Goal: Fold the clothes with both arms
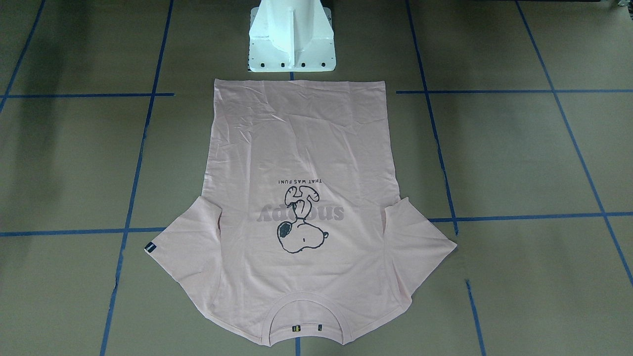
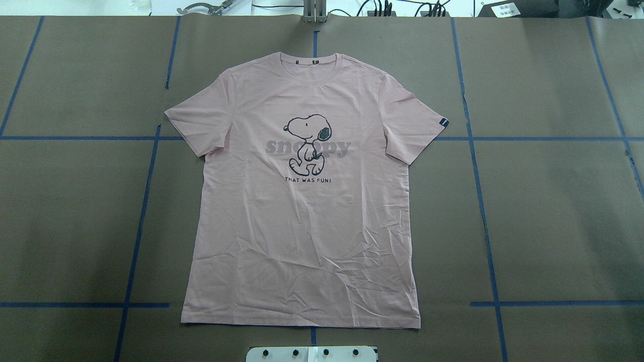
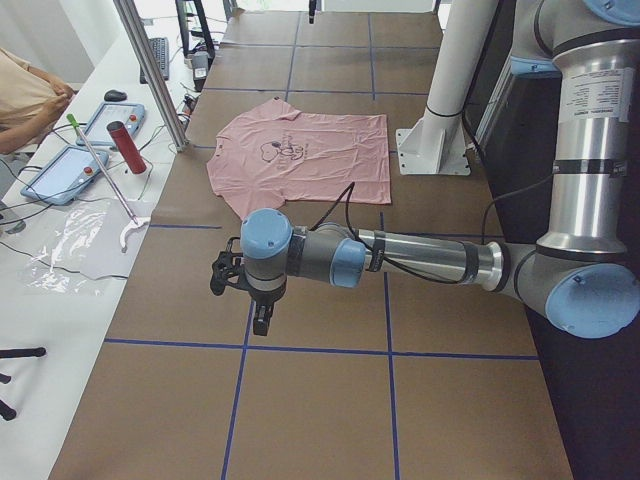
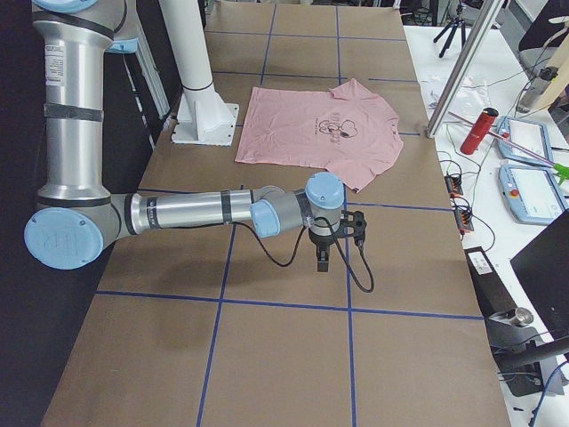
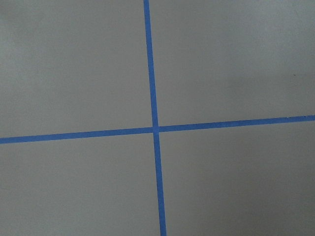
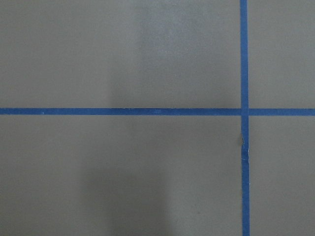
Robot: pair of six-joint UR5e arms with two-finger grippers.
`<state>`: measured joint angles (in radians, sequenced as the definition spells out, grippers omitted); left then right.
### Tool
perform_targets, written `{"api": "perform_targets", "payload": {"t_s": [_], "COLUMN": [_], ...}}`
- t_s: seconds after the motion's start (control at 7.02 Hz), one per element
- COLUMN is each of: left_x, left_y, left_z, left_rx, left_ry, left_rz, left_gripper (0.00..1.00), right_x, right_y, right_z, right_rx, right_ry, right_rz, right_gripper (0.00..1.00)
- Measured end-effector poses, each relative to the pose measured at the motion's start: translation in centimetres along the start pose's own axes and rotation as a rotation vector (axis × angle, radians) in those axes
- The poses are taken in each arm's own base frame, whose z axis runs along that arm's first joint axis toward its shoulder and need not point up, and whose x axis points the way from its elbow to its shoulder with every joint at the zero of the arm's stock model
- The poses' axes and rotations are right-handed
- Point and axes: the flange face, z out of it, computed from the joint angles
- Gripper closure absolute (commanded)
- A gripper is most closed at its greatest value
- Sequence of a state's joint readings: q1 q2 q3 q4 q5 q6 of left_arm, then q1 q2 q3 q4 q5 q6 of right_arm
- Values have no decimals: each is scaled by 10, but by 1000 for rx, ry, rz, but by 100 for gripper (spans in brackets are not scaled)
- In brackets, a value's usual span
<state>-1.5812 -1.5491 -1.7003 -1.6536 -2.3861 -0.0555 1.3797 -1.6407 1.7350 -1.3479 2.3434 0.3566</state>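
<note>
The pale pink T-shirt (image 2: 302, 226) lies flat and spread out, Snoopy print up, in the middle of the brown table, with its collar far from the robot and its hem near the base. It also shows in the front view (image 1: 296, 148) and both side views (image 3: 310, 160) (image 4: 302, 124). The left gripper (image 3: 262, 320) hangs over bare table well off the shirt's left sleeve. The right gripper (image 4: 322, 260) hangs over bare table off the right sleeve. I cannot tell whether either is open or shut. Both wrist views show only table and blue tape.
The white pedestal base (image 1: 292, 44) stands just behind the shirt's hem. Blue tape lines (image 2: 146, 201) grid the table. A side bench holds tablets (image 3: 70, 170), a red cylinder (image 3: 127, 147) and a metal post (image 3: 150, 70). A person (image 3: 25, 95) sits there.
</note>
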Motion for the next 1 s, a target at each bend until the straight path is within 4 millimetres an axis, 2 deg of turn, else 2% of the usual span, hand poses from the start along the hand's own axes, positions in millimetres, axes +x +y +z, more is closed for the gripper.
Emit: {"api": "perform_targets", "payload": {"t_s": [0.28, 0.43, 0.71, 0.85, 1.0], "left_x": [8, 13, 19, 18, 18], "left_y": [2, 5, 18, 26, 31], "left_z": [-7, -12, -14, -14, -13], "left_rx": [16, 21, 18, 14, 10], "left_ry": [4, 11, 53, 63, 67], "left_rz": [38, 49, 49, 45, 40], "left_gripper": [0, 0, 0, 0, 0], "right_x": [-1, -10, -19, -27, -50], "right_y": [-1, -4, -3, -4, -10], "right_z": [-4, -11, -14, -10, -2], "right_rx": [-40, -51, -57, -63, -65], "right_ry": [15, 23, 19, -1, -42], "right_rz": [6, 6, -1, -16, -67], "right_gripper": [0, 0, 0, 0, 0]}}
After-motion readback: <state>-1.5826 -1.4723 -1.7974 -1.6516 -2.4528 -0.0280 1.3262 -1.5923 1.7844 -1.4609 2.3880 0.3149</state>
